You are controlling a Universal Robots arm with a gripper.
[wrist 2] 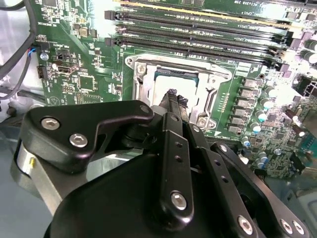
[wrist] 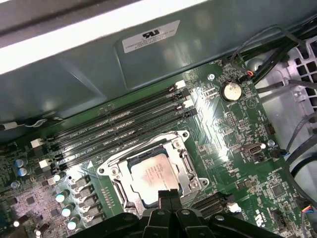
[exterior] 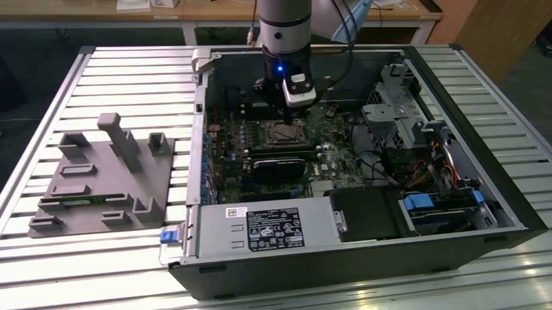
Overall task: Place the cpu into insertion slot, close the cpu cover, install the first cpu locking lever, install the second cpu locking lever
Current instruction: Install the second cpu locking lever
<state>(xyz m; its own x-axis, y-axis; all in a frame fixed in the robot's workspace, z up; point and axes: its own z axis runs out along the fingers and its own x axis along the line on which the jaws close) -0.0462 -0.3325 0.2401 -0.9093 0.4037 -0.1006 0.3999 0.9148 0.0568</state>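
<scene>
The cpu (wrist: 151, 174), a silvery square chip, lies in the insertion slot (exterior: 278, 134) on the green motherboard. The silver cpu cover (wrist: 183, 164) lies flat around it like a frame. In the second wrist view the chip (wrist 2: 167, 82) shows in the cover's (wrist 2: 140, 83) cut-out, just past my black fingertips (wrist 2: 172, 95). My gripper (wrist: 169, 196) is shut with nothing between its fingers, its tips at the socket's edge, just over or on the chip and cover. In the exterior view the gripper (exterior: 290, 121) points straight down over the socket, inside the open computer case.
Long black memory slots (wrist: 119, 133) run beside the socket. A black card (exterior: 280, 169) sits below it in the exterior view, with the power supply (exterior: 258, 229) in front. A metal drive cage (exterior: 397, 116) and cables crowd the exterior view's right. A grey fixture (exterior: 99, 184) rests on the table at its left.
</scene>
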